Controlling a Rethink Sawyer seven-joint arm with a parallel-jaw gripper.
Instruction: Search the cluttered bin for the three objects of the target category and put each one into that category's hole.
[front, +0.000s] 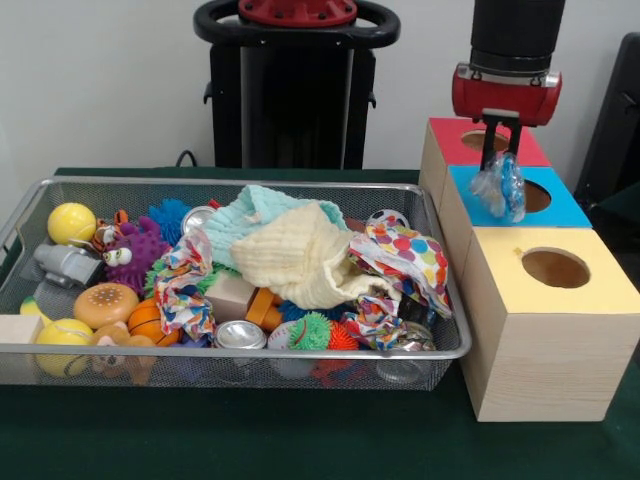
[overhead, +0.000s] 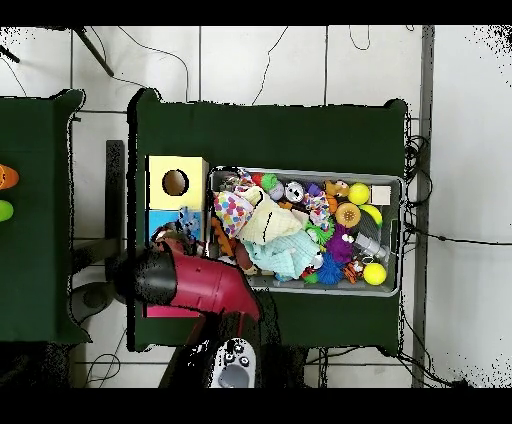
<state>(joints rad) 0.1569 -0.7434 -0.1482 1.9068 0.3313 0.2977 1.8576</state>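
Gripper (front: 503, 158) fingers pinch a crinkled clear plastic wrapper (front: 500, 190), hanging it over the blue box (front: 480, 212) beside its hole (front: 535, 197). Evidently positioned for release; slight shift toward the hole appears needed.

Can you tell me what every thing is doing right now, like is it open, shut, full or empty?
gripper: jaws shut on crinkly wrapper, above blue box
crinkly wrapper: held, hanging over blue box
blue box: hole partly hidden by wrapper
red box: hole partly hidden by gripper
yellow box: hole open, looks empty
wire bin: full of toys and cloths
pale yellow cloth: crumpled on top of pile
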